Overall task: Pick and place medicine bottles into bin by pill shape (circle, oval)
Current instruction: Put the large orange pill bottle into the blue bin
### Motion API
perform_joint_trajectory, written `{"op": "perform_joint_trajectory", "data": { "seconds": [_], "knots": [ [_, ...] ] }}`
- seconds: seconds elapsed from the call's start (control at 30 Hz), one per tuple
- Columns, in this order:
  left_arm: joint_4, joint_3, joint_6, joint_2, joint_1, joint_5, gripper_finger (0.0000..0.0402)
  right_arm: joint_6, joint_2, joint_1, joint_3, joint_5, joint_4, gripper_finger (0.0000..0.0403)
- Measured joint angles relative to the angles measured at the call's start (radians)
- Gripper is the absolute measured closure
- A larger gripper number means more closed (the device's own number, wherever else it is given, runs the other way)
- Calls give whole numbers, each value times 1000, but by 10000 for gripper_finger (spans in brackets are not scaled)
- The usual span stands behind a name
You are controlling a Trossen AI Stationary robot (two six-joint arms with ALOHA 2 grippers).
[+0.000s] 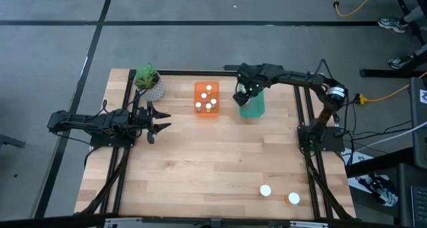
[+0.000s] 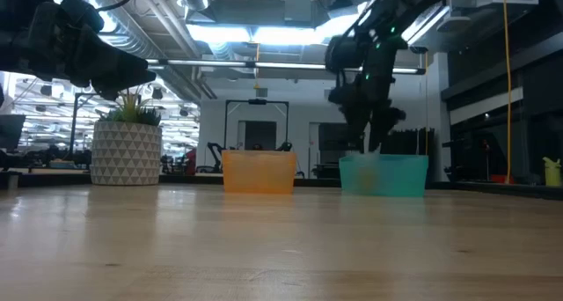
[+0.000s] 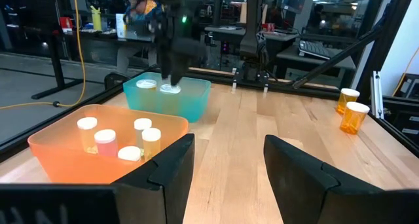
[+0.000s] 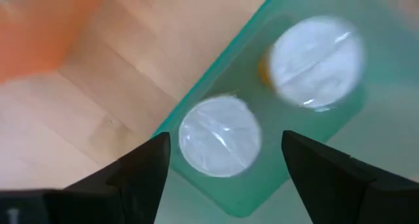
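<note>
My right gripper point(image 1: 243, 95) hangs open over the teal bin point(image 1: 253, 109), fingers pointing down. In the right wrist view its fingers point(image 4: 226, 142) stand on either side of a white-capped bottle point(image 4: 220, 135) without touching it. A second bottle point(image 4: 317, 60) with an amber side lies beside it, and both rest on the bin's floor. The orange bin point(image 1: 200, 113) holds several white-capped bottles point(image 3: 105, 137). Two amber bottles point(image 3: 355, 116) point(image 3: 348, 96) stand upright near the table's near right corner, also in the high view point(image 1: 265, 191) point(image 1: 293, 199). My left gripper point(image 1: 160, 120) waits open at the table's left.
A potted plant point(image 1: 148, 81) in a white patterned pot stands at the far left, just left of the orange bin. The two bins stand side by side at the far middle. Bare wood point(image 1: 213, 161) lies between the bins and the near edge.
</note>
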Motion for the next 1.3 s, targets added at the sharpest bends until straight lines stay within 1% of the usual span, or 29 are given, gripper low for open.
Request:
{"op": "perform_joint_trajectory", "data": {
  "seconds": [0.1,0.2,0.3,0.4,0.47,0.57,0.67,0.8,0.93,1.03,1.2,1.3],
  "knots": [
    [0,0,0,0,0,0,225,12,-63,7,1,32,-21,111],
    [0,0,0,0,0,0,225,65,-145,35,0,46,-110,111],
    [0,0,0,0,0,0,225,142,-243,126,-34,56,-202,111],
    [0,0,0,0,0,0,225,259,-353,289,-91,75,-231,111],
    [0,0,0,0,0,0,225,375,-426,425,-140,109,-238,112],
    [0,0,0,0,0,0,225,601,-509,628,-222,147,-240,112],
    [0,0,0,0,0,0,225,853,-543,810,-298,149,-234,112],
    [0,0,0,0,0,0,225,1154,-513,1017,-337,149,-194,112],
    [0,0,0,0,0,0,225,1358,-429,1169,-289,194,-191,112],
    [0,0,0,0,0,0,225,1461,-349,1247,-231,202,-210,112],
    [0,0,0,0,0,0,225,1566,-197,1335,-112,185,-217,112],
    [0,0,0,0,0,0,225,1602,-109,1372,-20,183,-259,112]
  ]
}}
